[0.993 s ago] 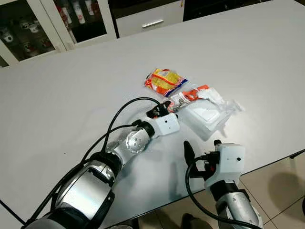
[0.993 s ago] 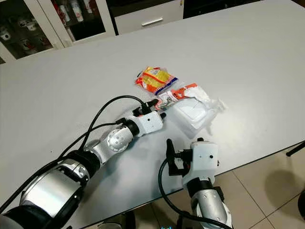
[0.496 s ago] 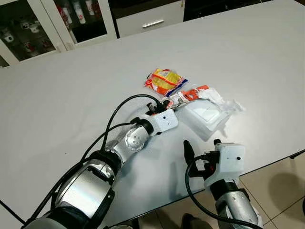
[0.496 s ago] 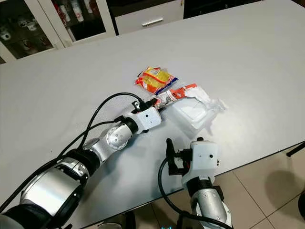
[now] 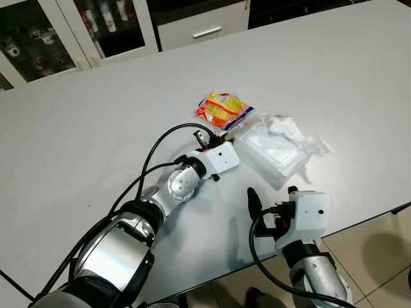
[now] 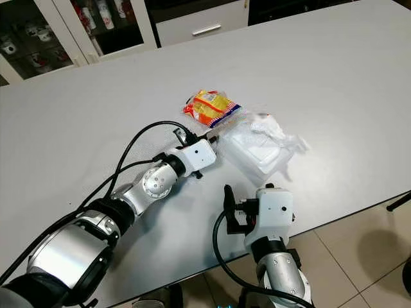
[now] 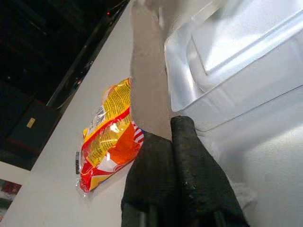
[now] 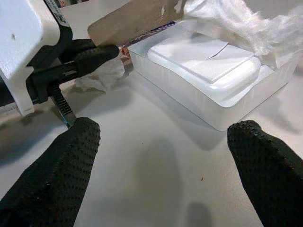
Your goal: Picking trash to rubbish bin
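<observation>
A yellow-orange snack packet [image 5: 223,110] lies mid-table. Beside it sits a clear plastic tray [image 5: 276,151] with crumpled clear film [image 5: 290,127] on its far side. My left gripper [image 5: 221,137] is at the tray's near-left corner, shut on a thin greyish-brown wrapper sheet [image 8: 135,20]. That sheet [image 7: 147,75] rises from the pressed-together fingers [image 7: 189,179] between packet and tray. My right gripper [image 8: 161,165] hovers open near the table's front edge, just short of the tray, with nothing between its fingers [image 8: 52,175].
The grey table [image 5: 96,128] stretches wide to the left and back. Its front edge [image 5: 359,215] runs beneath my right wrist, with tiled floor [image 5: 379,256] below. Glass-door cabinets [image 5: 38,32] and a white drawer [image 5: 202,29] stand behind the table.
The red-and-white wrapper that lay flat by the tray is now pinched in my left gripper and turned up, its red print hidden. The left wrist shifted slightly forward. The right arm stayed still.
</observation>
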`<state>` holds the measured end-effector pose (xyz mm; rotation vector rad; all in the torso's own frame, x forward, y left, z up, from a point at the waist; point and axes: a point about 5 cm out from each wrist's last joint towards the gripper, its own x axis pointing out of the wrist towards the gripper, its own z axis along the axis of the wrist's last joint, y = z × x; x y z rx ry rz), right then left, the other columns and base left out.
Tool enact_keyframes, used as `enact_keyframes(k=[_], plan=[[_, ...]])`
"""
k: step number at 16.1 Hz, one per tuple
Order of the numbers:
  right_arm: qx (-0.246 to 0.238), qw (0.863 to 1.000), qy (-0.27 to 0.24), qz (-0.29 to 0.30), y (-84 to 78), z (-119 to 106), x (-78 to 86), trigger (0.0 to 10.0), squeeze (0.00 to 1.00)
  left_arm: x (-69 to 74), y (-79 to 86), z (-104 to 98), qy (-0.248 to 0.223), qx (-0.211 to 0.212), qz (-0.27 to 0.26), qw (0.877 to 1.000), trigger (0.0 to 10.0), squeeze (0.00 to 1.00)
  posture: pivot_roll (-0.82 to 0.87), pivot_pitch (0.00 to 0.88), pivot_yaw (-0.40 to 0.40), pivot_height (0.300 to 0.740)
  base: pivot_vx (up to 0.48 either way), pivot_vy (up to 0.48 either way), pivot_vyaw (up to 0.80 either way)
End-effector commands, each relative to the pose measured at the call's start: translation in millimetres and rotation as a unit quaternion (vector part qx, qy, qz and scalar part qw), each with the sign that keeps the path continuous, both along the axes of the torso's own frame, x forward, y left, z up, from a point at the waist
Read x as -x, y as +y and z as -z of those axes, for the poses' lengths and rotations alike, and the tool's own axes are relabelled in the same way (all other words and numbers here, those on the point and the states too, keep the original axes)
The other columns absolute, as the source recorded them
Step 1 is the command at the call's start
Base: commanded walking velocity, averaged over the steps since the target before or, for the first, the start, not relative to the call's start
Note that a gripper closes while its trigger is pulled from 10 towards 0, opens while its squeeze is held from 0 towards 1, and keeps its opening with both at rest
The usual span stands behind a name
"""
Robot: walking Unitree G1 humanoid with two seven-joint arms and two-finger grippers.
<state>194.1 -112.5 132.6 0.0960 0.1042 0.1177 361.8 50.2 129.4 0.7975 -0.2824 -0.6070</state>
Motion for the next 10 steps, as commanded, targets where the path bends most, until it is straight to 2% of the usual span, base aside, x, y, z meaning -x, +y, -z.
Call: enact_keyframes(k=[1,5,10], plan=[[-0.002,1.0,0.002,0.0,1.4,1,0.6,10.0,0.0,3.1,2.4,11,0.023,-0.013,-0.001,1.0,0.0,0.0,-0.01,0.181,0.104,0.74,0.0,0.0,0.0],[-0.001,1.0,0.001,0.001,0.6,2,0.7,10.0,0.0,2.1,4.4,8,0.021,0.0,-0.002,1.0,0.0,0.0,-0.01,0.175,0.102,0.74,0.0,0.0,0.0],[0.013,1.0,-0.007,0.017,-7.2,1,-5.2,10.0,0.0,-7.6,25.6,-12,0.026,0.09,-0.024,0.995,0.0,0.0,0.01,0.169,0.095,0.74,0.0,0.0,0.0]])
